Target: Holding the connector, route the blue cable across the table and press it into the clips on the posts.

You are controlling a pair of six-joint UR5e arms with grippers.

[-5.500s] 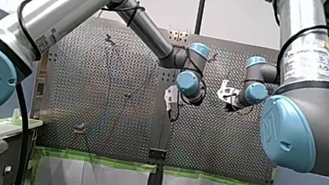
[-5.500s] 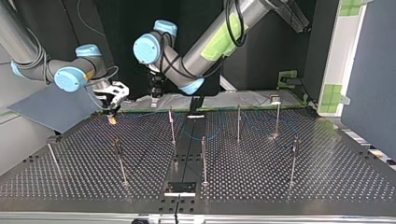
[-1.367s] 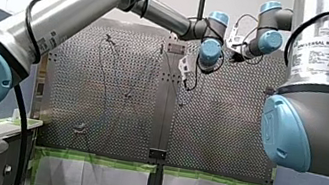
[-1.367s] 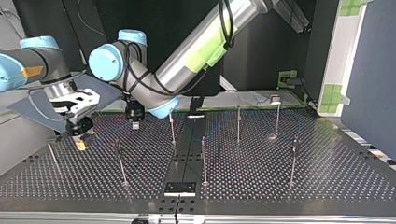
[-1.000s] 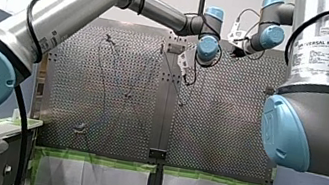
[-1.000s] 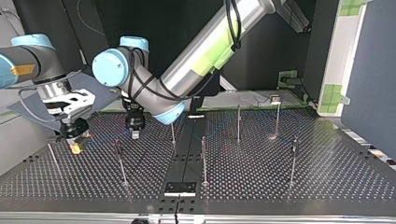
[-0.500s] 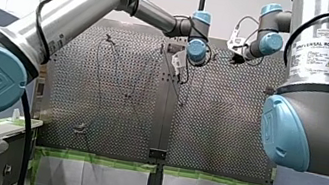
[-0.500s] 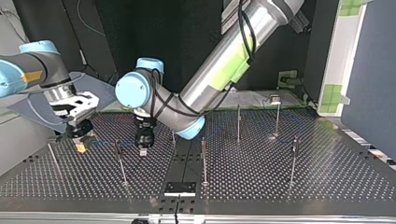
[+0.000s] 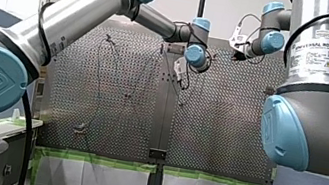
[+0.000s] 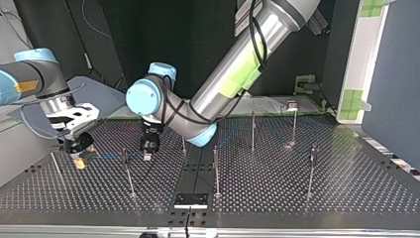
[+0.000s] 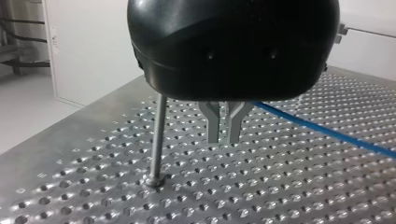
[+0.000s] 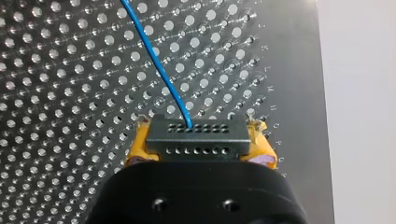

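The connector (image 12: 196, 138) sits clamped between the yellow pads (image 12: 137, 147) of our right gripper (image 12: 201, 145). The cable (image 12: 156, 63) leaves its middle and runs out over the table (image 12: 56, 93); the right wrist view shows this. The top view adds the cable's run toward a post (image 10: 127, 171) near our left gripper (image 10: 147, 156). In the left wrist view that gripper's metal fingers (image 11: 214, 125) are drawn almost together on nothing, with the cable passing beside them.
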